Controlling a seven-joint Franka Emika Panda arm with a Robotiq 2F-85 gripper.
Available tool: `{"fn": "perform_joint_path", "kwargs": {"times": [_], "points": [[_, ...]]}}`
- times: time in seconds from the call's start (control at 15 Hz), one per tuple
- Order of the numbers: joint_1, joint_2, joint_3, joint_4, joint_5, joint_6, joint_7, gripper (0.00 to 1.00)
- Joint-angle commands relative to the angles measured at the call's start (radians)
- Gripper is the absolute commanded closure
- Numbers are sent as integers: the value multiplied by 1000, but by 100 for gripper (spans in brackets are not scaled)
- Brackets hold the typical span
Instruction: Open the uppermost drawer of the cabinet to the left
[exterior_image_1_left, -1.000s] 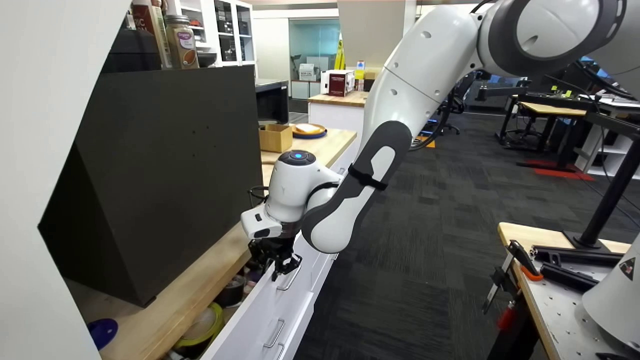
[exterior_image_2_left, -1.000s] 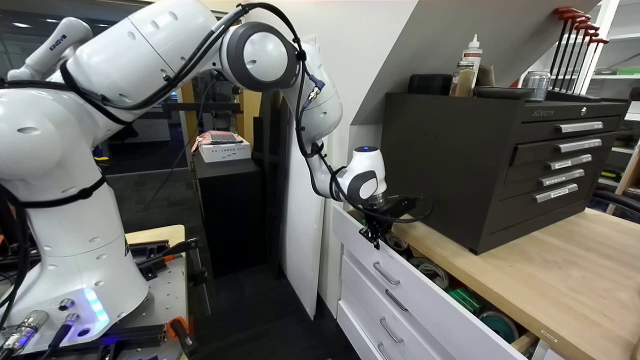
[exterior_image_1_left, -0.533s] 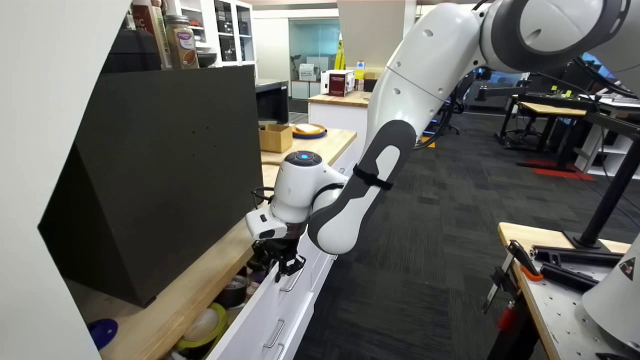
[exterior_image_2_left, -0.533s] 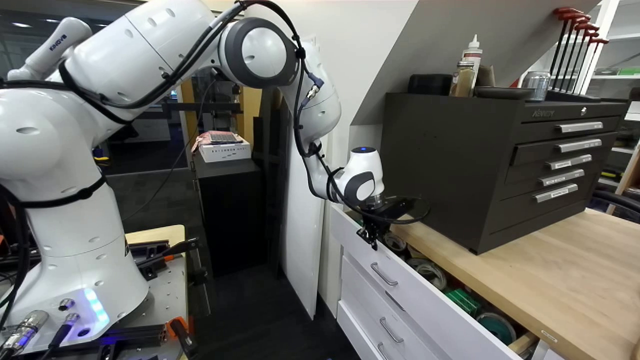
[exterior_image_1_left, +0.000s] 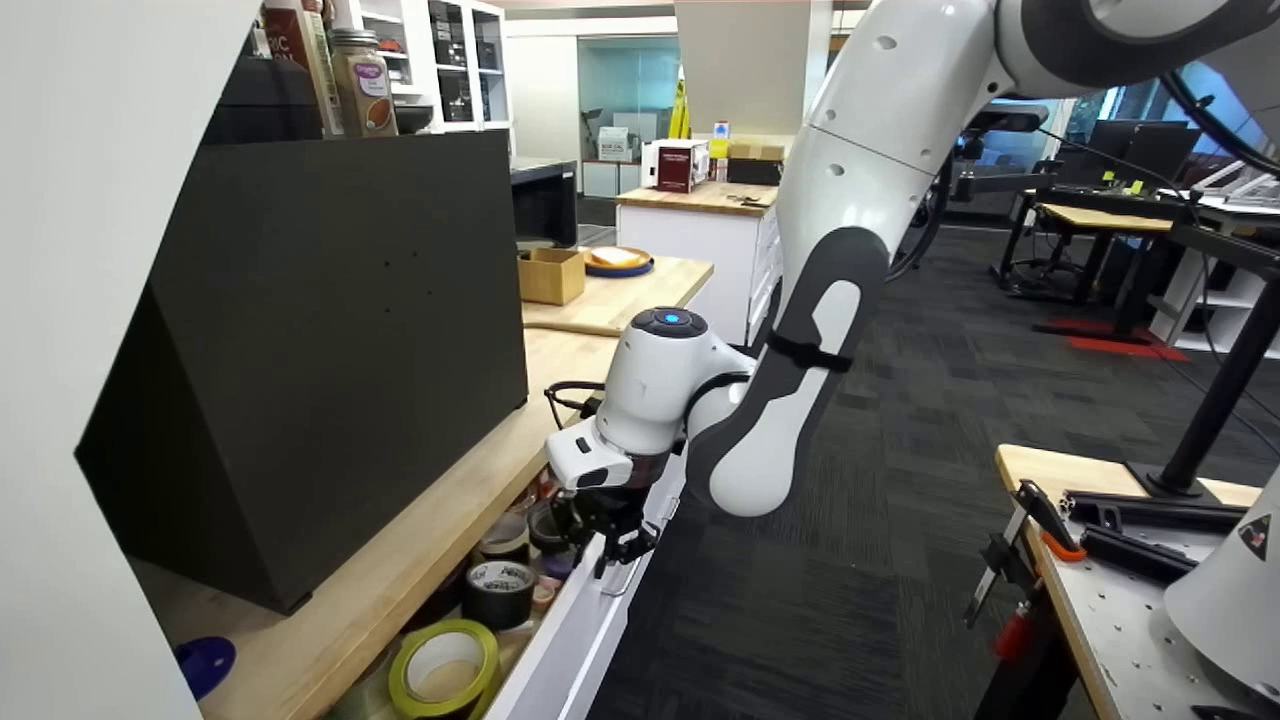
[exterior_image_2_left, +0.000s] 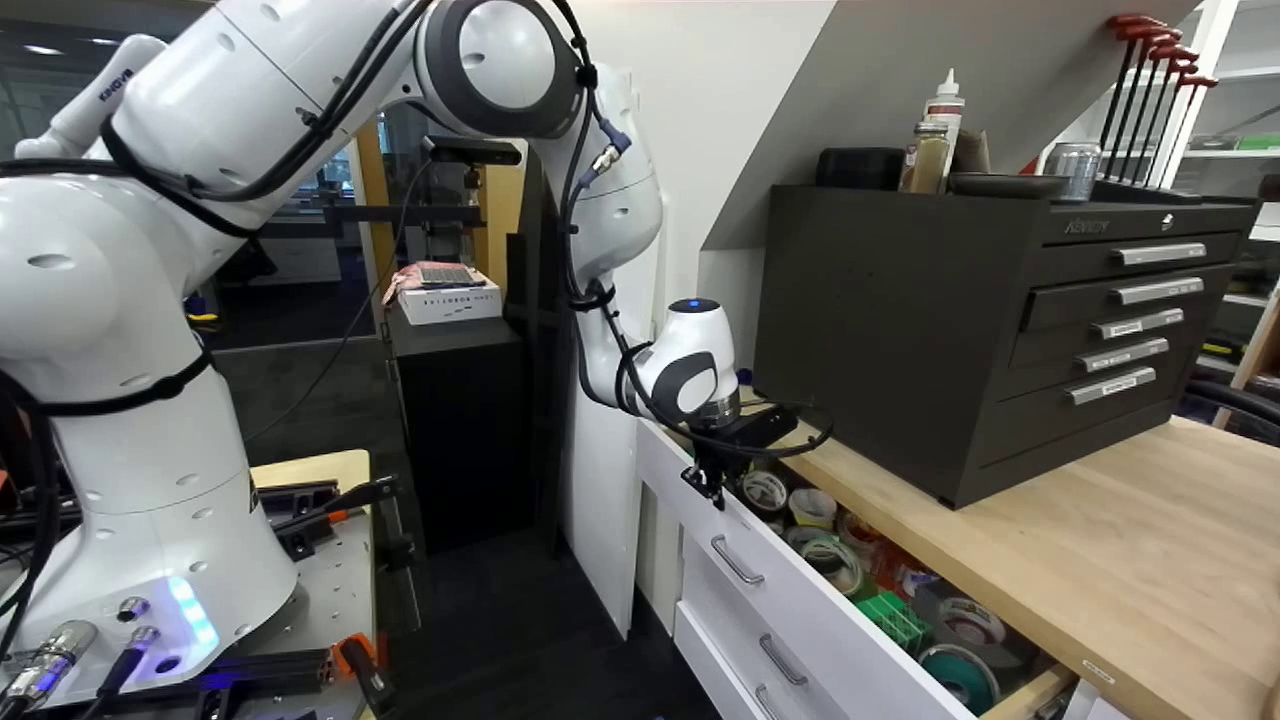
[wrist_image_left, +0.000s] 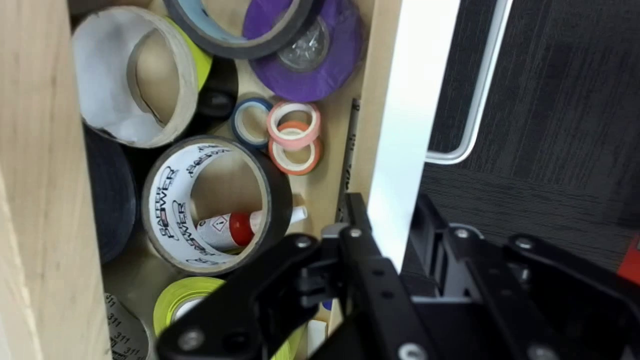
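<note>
The white cabinet with a light wooden countertop (exterior_image_1_left: 440, 540) (exterior_image_2_left: 1150, 540) shows in both exterior views. Its uppermost drawer (exterior_image_1_left: 560, 640) (exterior_image_2_left: 800, 605) is pulled out well past the countertop edge. Tape rolls and small colourful items show inside. My gripper (exterior_image_1_left: 605, 562) (exterior_image_2_left: 708, 490) points down at the drawer front's top edge. In the wrist view, the gripper (wrist_image_left: 392, 202) has one finger inside the drawer and one outside, close around the white front edge (wrist_image_left: 412, 90). The drawer's metal handle (wrist_image_left: 480, 100) is beside the gripper, not held. Fingertip contact is partly hidden.
A big black tool chest (exterior_image_2_left: 900, 320) stands on the countertop close to the gripper. Lower drawers (exterior_image_2_left: 750, 600) are below. A workbench (exterior_image_1_left: 1130, 600) carries the arm's base. A white panel (exterior_image_2_left: 610, 480) stands beside the cabinet's end. A small wooden box (exterior_image_1_left: 552, 276) is farther along the counter.
The gripper has moved outward, away from the countertop, and the uppermost drawer has slid out with it. More tape rolls now show inside. The fingers stay around the front's edge.
</note>
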Motion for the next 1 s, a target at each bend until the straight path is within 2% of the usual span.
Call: {"fn": "perform_joint_path", "kwargs": {"times": [0.0,0.33,0.6,0.93], "points": [[-14,-71,-11,-176,-61,75,10,90],[-14,-116,-25,-289,-92,107,14,90],[-5,-138,-38,-327,-101,119,17,90],[-32,-154,-10,-366,-113,118,5,90]]}}
